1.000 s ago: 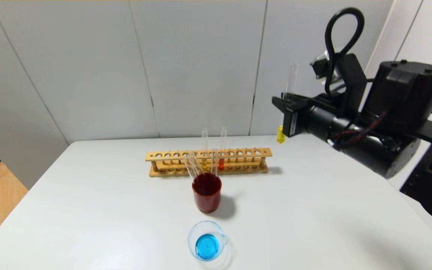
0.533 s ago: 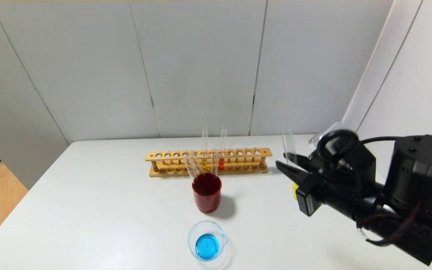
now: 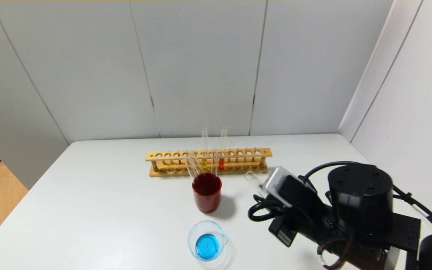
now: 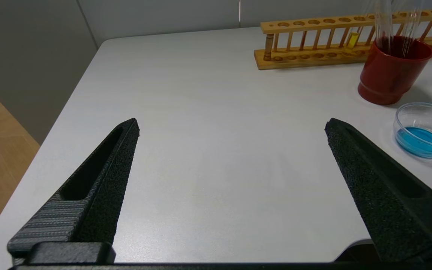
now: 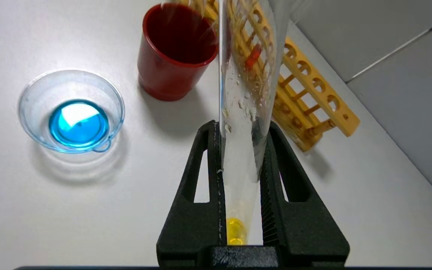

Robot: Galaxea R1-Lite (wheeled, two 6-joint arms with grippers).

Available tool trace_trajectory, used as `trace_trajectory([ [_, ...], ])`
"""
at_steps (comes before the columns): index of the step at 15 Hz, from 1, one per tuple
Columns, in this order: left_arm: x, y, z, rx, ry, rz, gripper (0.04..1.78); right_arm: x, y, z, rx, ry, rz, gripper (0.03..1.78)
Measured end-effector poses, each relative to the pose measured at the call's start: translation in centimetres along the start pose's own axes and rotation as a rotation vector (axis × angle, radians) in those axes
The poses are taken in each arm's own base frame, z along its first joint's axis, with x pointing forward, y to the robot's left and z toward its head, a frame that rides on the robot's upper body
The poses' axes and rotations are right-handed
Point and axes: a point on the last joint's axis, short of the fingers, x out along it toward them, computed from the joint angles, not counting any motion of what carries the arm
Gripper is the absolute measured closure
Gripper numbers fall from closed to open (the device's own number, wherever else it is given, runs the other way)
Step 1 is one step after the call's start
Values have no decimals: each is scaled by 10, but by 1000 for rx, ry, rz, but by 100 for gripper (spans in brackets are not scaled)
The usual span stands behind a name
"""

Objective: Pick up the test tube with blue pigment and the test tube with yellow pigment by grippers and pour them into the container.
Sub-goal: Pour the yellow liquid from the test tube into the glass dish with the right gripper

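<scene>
My right gripper (image 5: 241, 125) is shut on the test tube with yellow pigment (image 5: 238, 157). The yellow liquid sits at the tube's round end, deep between the fingers. The tube leans with its mouth (image 3: 252, 179) toward the rack. The right arm (image 3: 354, 210) hangs low over the table's front right and hides the fingers in the head view. The container (image 3: 207, 244) holds blue liquid, near the front edge, left of the gripper; it also shows in the right wrist view (image 5: 71, 110). No tube with blue liquid shows. My left gripper (image 4: 231, 125) is open and empty over bare table at the left.
A dark red cup (image 3: 206, 195) holding empty clear tubes stands between the container and a wooden rack (image 3: 208, 161). The rack holds a tube with red-orange liquid (image 3: 221, 164) and one with yellowish liquid (image 4: 352, 39). A wall runs close on the right.
My right arm has swung down from high at the back right to low over the front right of the table. The yellow tube has gone from upright to leaning.
</scene>
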Motion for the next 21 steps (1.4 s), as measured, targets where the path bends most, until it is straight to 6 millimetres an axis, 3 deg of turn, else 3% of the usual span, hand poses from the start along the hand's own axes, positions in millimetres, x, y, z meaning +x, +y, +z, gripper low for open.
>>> trace_trajectory([
  [6,0,0,0,0,0,1,7,39,14,-11,-333,69,51,147],
  [12,0,0,0,0,0,0,7,70,21,-15,-435,92,72,147],
  [21,0,0,0,0,0,0,7,73,27,-25,-694,159,155,147],
])
